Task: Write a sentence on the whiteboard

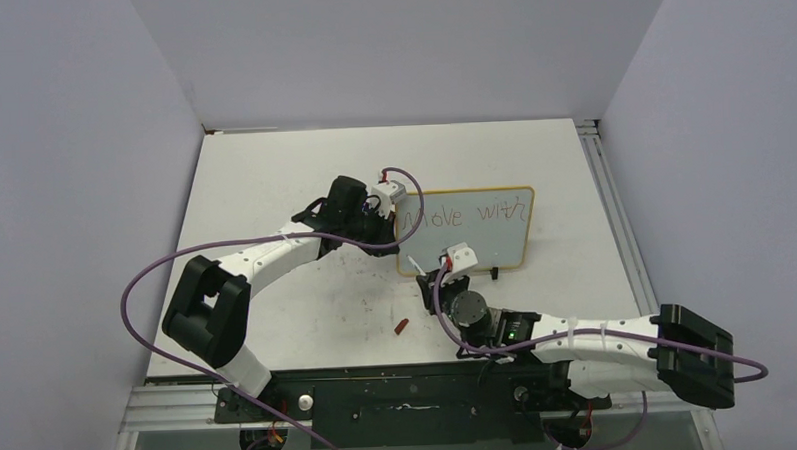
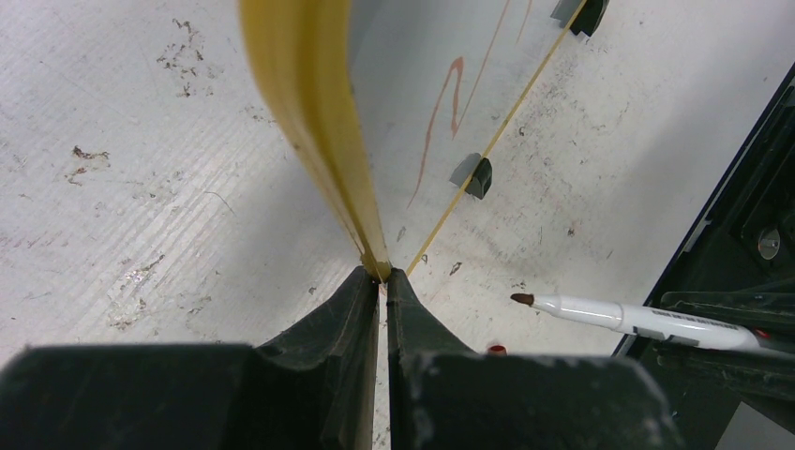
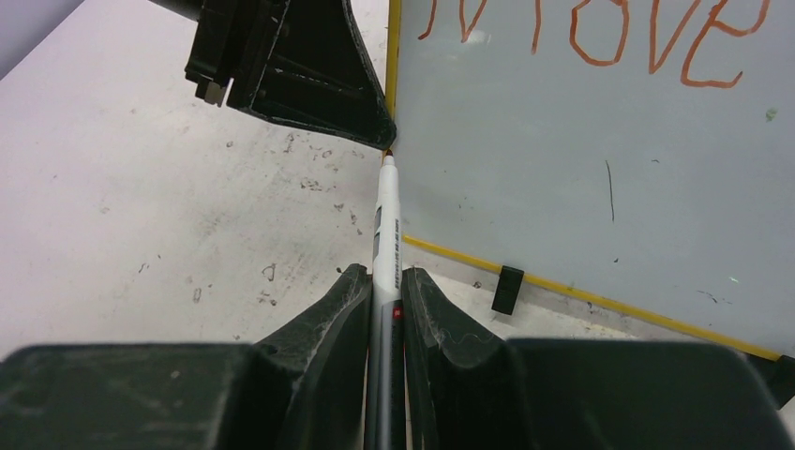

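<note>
While the left end effector (image 2: 382, 279) pinches the whiteboard (image 1: 502, 243) upright on the worktop (image 1: 272, 169), the right end effector (image 3: 386, 281) grips the marker (image 3: 385, 225); the sentence (image 1: 444, 218) stops at "Move with", probably line two next.

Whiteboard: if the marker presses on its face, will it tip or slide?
Alone, probably yes: the whiteboard stands on two small black feet, a narrow base. The left gripper pinching its yellow frame likely steadies it. It looks thin, so probably light and a bit flexible; the glossy face may let the marker tip skate.
</note>
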Tool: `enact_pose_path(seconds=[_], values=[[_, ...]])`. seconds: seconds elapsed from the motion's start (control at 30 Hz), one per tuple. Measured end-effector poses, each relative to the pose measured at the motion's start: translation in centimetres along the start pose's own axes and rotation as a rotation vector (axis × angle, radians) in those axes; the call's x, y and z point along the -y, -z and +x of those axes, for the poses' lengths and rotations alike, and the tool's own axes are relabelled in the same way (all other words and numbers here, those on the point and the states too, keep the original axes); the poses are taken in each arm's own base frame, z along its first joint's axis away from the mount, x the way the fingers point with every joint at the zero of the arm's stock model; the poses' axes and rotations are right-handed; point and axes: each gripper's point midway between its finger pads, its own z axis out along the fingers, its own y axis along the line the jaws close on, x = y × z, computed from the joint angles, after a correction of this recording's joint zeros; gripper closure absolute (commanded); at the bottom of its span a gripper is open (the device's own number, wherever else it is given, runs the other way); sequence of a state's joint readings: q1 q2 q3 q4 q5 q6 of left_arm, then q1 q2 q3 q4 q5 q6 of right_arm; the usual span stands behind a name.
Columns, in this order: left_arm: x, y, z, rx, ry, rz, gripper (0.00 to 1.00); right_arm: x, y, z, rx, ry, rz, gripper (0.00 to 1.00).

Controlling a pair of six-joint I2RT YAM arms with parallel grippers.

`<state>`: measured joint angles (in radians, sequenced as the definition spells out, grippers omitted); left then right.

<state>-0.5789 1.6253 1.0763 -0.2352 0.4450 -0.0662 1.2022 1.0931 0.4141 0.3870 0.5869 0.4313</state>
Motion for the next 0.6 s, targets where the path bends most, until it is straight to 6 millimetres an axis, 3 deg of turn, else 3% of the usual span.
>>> enact_pose_path(seconds=[0.37, 0.6], values=[[0.0, 0.0, 0.0, -0.001, 0.001, 0.0, 0.99, 1.5, -2.1, 0.7, -0.019, -0.007, 0.043, 0.95], [0.0, 0.0, 0.0, 0.0, 0.0, -0.001, 1.0, 1.2, -2.6, 0.7, -0.016, -0.019, 0.023, 0.95]])
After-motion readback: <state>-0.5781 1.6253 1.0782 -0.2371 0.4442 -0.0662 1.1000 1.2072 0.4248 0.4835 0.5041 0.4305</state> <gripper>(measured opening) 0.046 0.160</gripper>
